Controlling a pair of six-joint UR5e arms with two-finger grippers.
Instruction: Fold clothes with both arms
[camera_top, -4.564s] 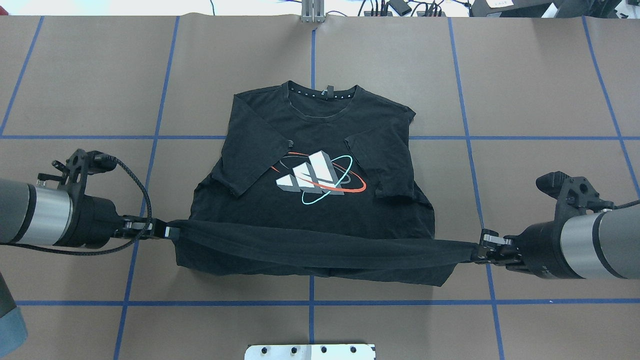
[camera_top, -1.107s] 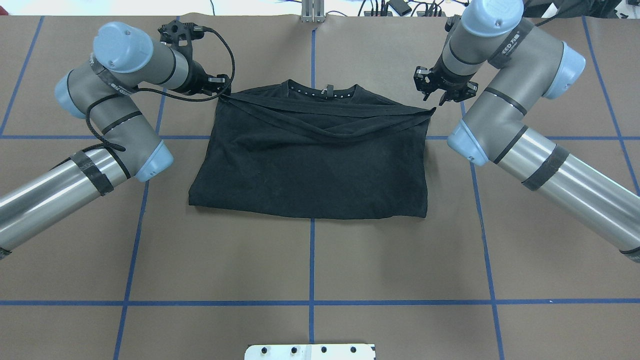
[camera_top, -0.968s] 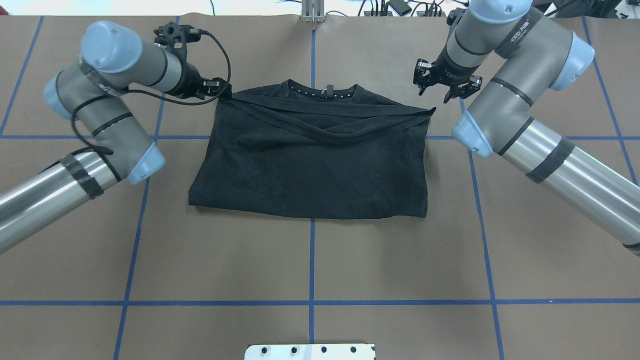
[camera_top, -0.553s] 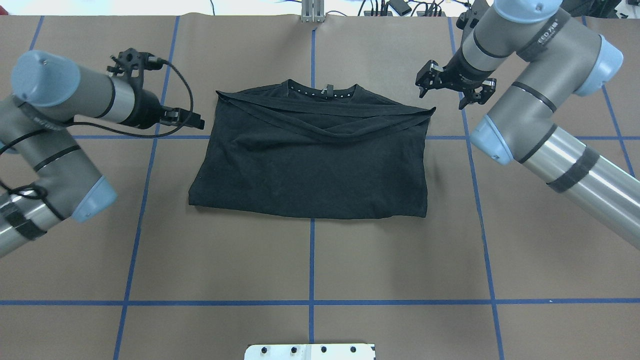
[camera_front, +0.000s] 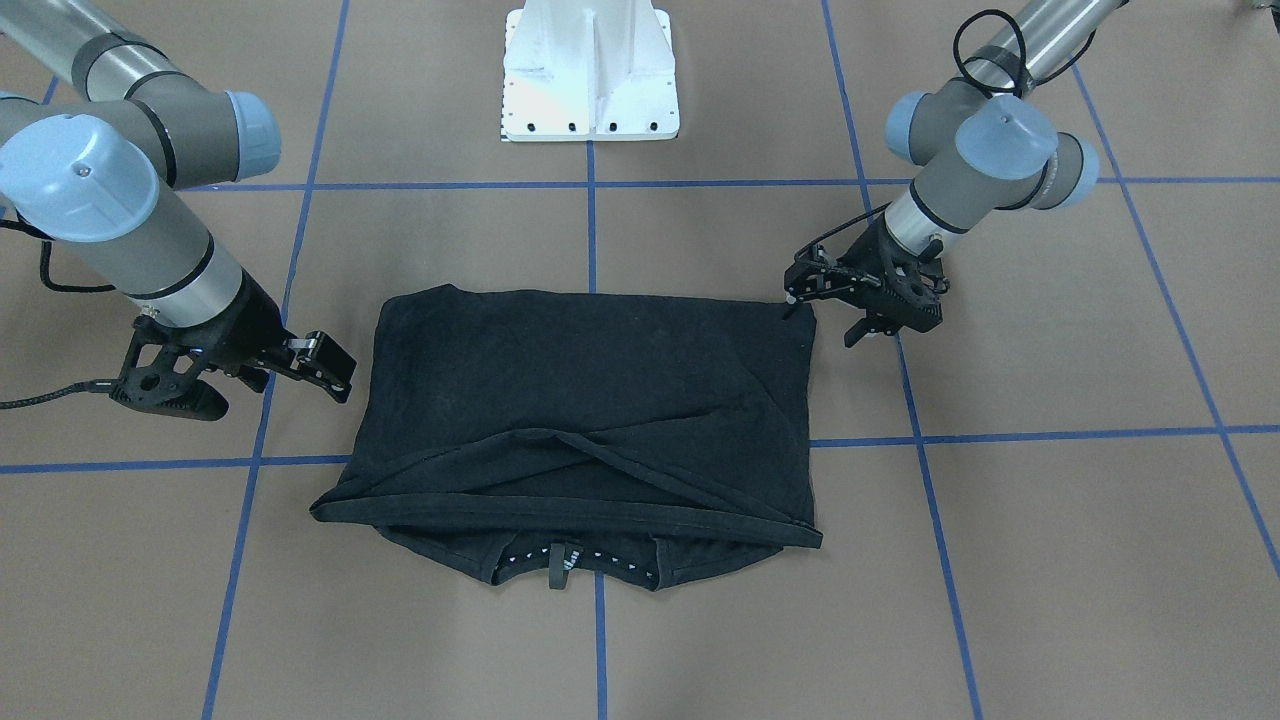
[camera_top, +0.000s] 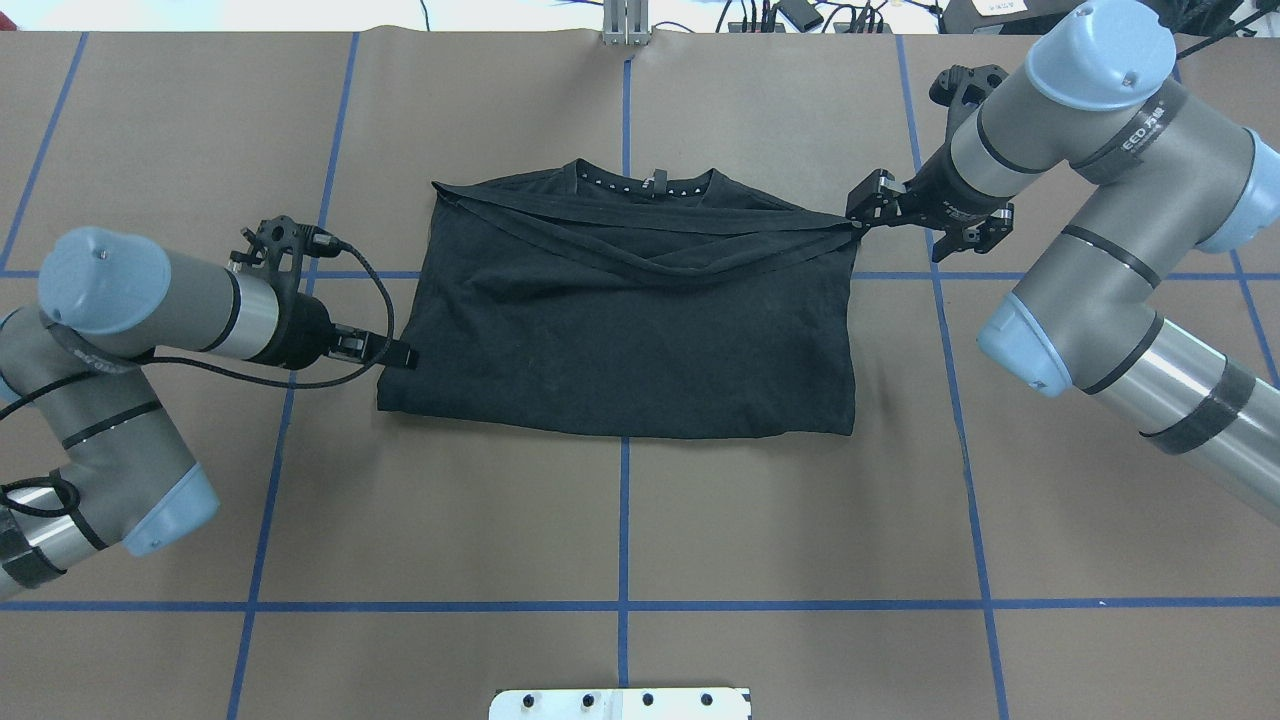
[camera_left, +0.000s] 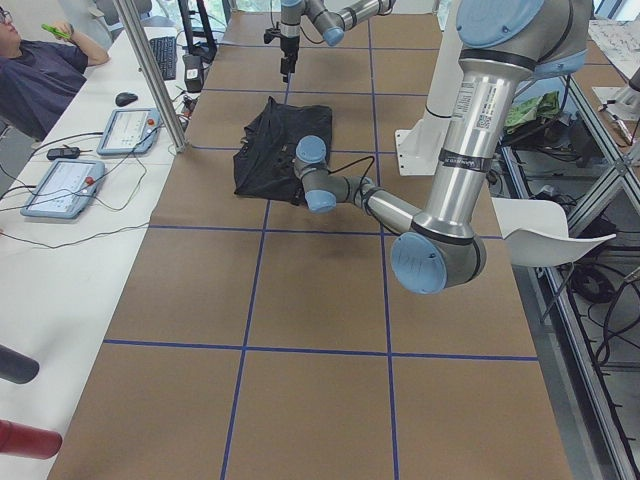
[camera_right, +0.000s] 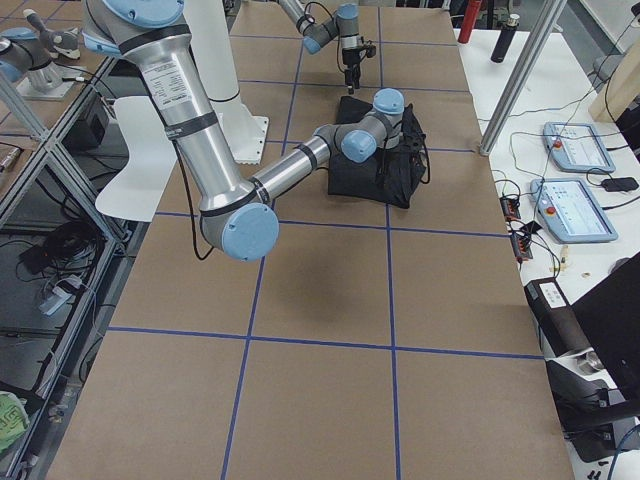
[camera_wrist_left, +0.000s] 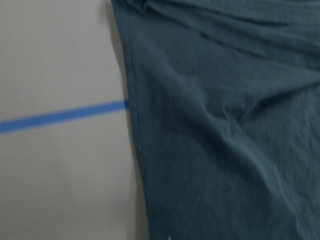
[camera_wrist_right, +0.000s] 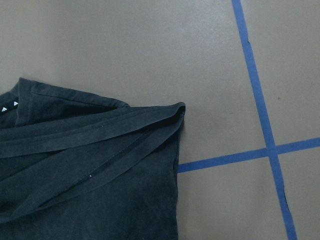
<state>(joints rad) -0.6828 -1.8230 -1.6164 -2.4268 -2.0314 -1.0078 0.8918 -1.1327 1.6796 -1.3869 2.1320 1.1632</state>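
The black T-shirt lies folded in half on the brown table, plain side up, with its logo hidden. Its collar is at the far edge. It also shows in the front view and both wrist views. My left gripper is open and empty, low beside the shirt's near left corner; it also shows in the front view. My right gripper is open and empty, just off the far right corner, where the doubled hem ends; it also shows in the front view.
The white pedestal base stands at the table's near edge. Blue tape lines cross the brown table. A side desk with tablets and a metal post runs along the far side, and a person sits there.
Both grippers carried the near hem over to the collar, folding the shirt in half, and let go. The left gripper then drew back to the near left corner. The right moved to the far right corner.
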